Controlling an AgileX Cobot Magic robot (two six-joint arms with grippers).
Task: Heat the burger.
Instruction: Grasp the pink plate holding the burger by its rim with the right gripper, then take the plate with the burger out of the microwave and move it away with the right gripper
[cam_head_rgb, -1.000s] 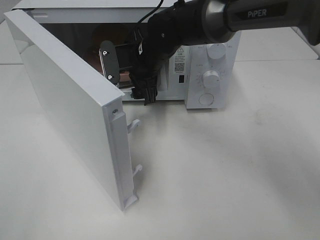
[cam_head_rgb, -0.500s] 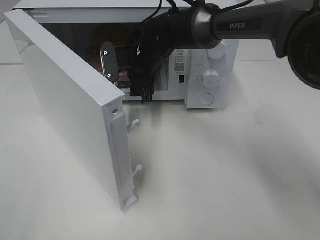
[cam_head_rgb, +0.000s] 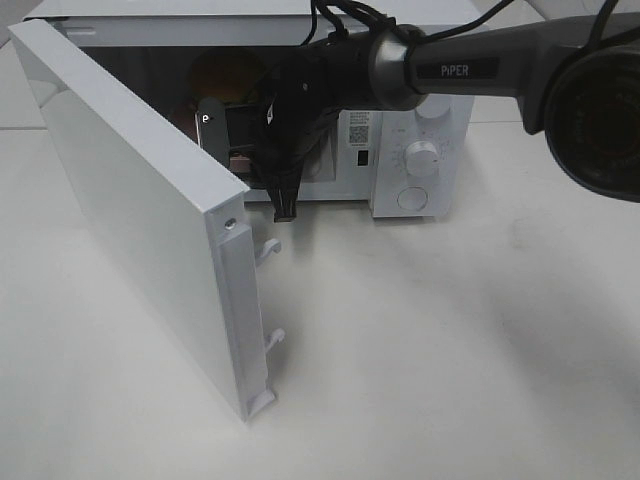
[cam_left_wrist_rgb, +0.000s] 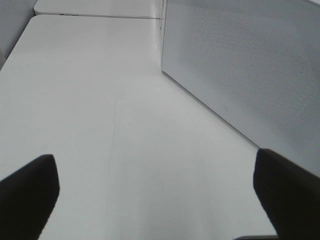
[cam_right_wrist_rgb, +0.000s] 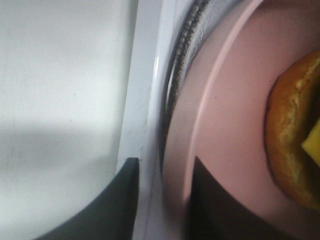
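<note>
White table (cam_head_rgb: 450, 330) | right hand (cam_right_wrist_rgb: 161, 172) pinching pink plate (cam_right_wrist_rgb: 235, 115) rim | left hand (cam_left_wrist_rgb: 155, 195) released

A robotics test bench, not a kitchen: a bare white table (cam_head_rgb: 480, 350) carries only a white microwave (cam_head_rgb: 415, 160) at twelve o'clock, its door (cam_head_rgb: 140, 200) swung open toward nine. A dark arm marked "PiPER" (cam_head_rgb: 470, 70) reaches in from two o'clock, trailing loose black cables (cam_head_rgb: 330, 15).
</note>
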